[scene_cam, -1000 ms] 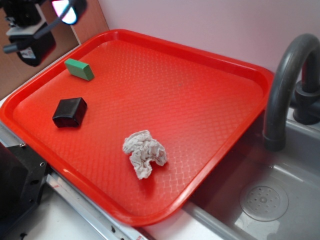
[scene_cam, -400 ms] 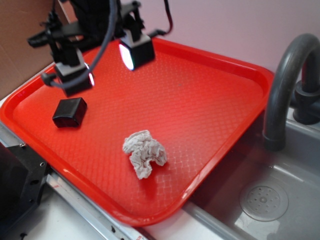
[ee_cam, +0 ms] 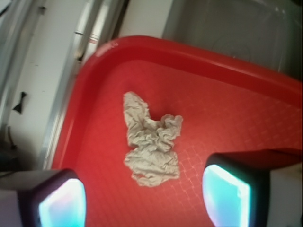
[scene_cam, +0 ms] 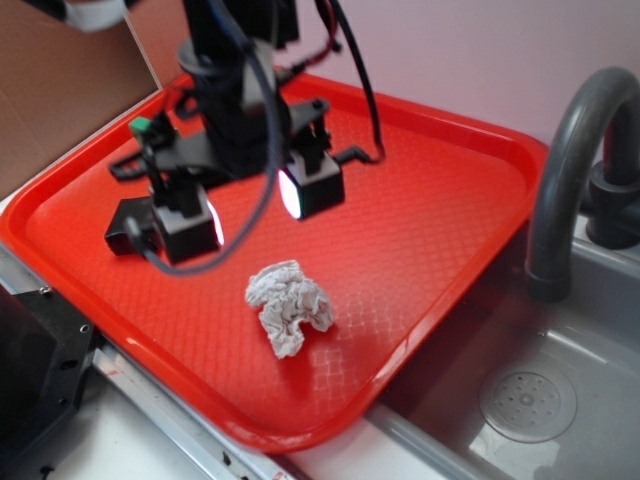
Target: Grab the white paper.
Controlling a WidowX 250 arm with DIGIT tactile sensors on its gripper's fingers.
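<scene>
Nearby, black block (scene_cam: 128, 222) sits behind tool (scene_cam: 255, 210), off white paper (scene_cam: 290, 305).

Wall (scene_cam: 450, 50): pale pink, plain.
Panel (scene_cam: 60, 90): brown, far left.
Sink (scene_cam: 560, 380): grey basin, round drain (scene_cam: 527, 405).
Faucet (scene_cam: 570, 170): dark grey, curved.

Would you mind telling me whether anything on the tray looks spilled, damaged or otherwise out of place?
Nothing stands out. The white paper is crumpled, but it lies loose on the red tray with no spill around it. The gripper hangs open above the tray, just short of the paper, and partly hides the black block and green block.
</scene>
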